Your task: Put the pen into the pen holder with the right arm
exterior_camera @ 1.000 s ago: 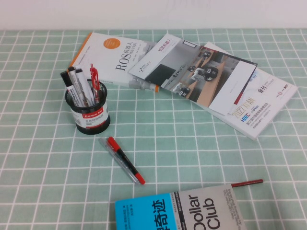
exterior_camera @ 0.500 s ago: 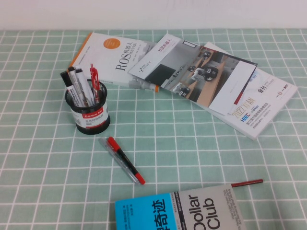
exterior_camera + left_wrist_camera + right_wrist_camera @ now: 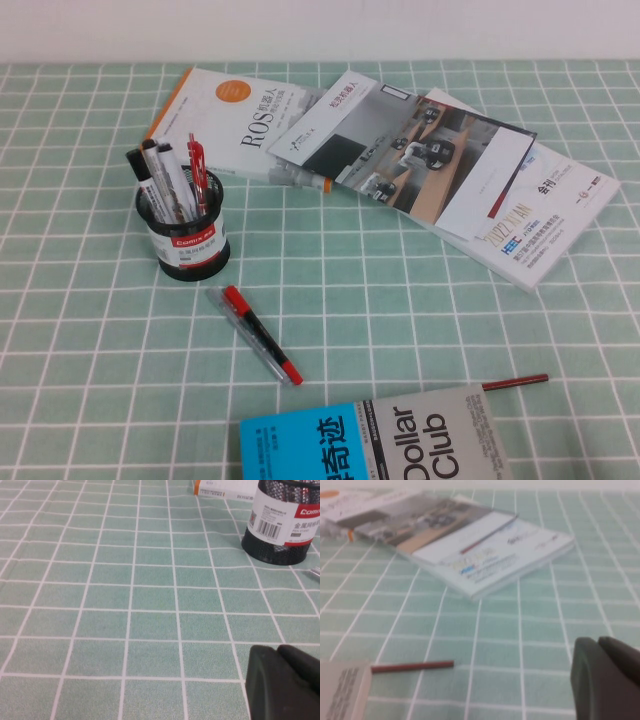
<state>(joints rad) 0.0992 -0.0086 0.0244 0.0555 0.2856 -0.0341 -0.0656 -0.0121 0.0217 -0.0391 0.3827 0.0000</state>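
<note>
Neither arm appears in the high view. The left gripper (image 3: 285, 682) shows only as a black block at the edge of its own wrist view, low over bare green-checked tablecloth (image 3: 125, 605), with the pen holder (image 3: 282, 522) standing some way ahead of it. The right gripper (image 3: 607, 677) shows likewise as a dark block at the edge of its wrist view, over cloth near the thin dark-red stick pen (image 3: 412, 666) and the stack of magazines (image 3: 485, 555). In neither view can I tell how far the fingers are parted, and nothing is seen held by either.

The pen holder (image 3: 183, 232) stands upright on the left part of the table, in front of the white ROS book (image 3: 232, 120). The pen (image 3: 165, 178), white-barrelled with a black cap, stands in the holder leaning toward the left; what looks like a 2nd similar marker sits beside it, though the 2 overlap and are hard to separate. A red pen (image 3: 197, 170) stands in the same cup. The slim clear pen with red cap (image 3: 257, 333) lies on the cloth just in front of the holder. The blue and grey book (image 3: 375, 440) lies at the near edge.

Compared with 0.5 s and 1 s ago, nothing in the high view has moved.
</note>
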